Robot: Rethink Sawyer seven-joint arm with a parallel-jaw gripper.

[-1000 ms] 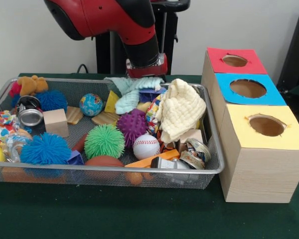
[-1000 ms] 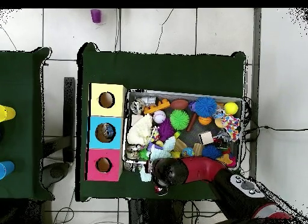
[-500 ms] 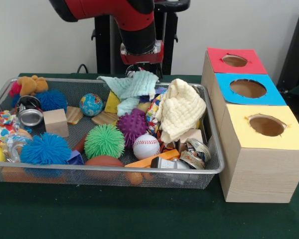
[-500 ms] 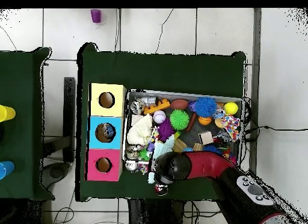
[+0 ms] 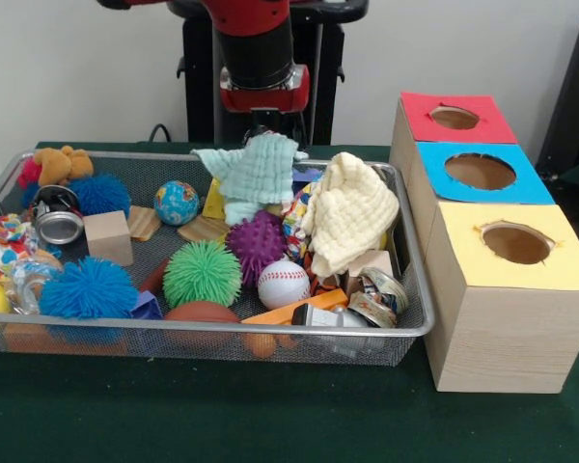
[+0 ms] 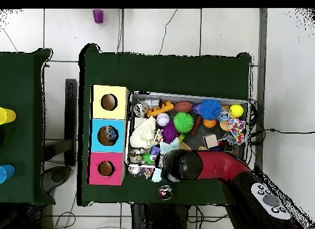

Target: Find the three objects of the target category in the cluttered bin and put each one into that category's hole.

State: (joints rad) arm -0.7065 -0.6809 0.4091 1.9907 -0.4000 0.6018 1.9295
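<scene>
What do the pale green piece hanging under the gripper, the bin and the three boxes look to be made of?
Pale green cloth: soft woven fabric, going by its waffle texture and limp folds. Bin: silver wire mesh with a rounded metal rim, see-through walls. Boxes: light wood, grain visible, with matte coloured tops, possibly card or paint.

No legible text, labels, brands or numbers. Crumpled printed wrapper (image 5: 378,295) at near right of the bin (image 5: 420,323): markings too small to read. Metal can (image 5: 58,221) at left: no readable print.
</scene>
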